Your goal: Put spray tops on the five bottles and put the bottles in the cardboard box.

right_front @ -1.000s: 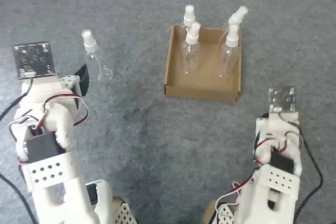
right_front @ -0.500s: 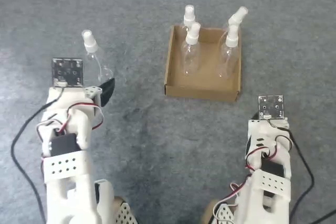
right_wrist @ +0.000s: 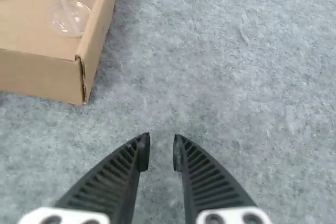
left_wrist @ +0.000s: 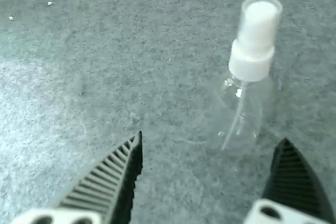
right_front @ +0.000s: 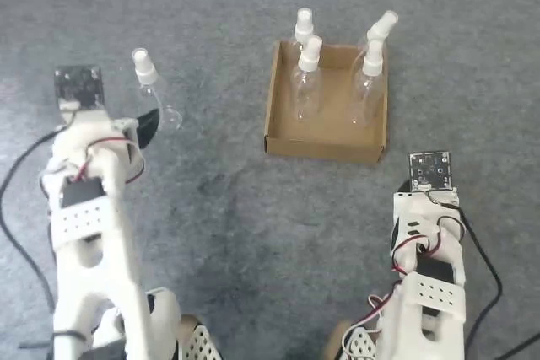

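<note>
Standing upright: clear bottle (left_wrist: 245, 114), white top (left_wrist: 255, 35).

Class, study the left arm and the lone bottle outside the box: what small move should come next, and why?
Probably ease the left claw forward until the bottle sits between its open jaws, then close. That bottle stands capped ahead of the claw, outside the box, which already holds four.
</note>
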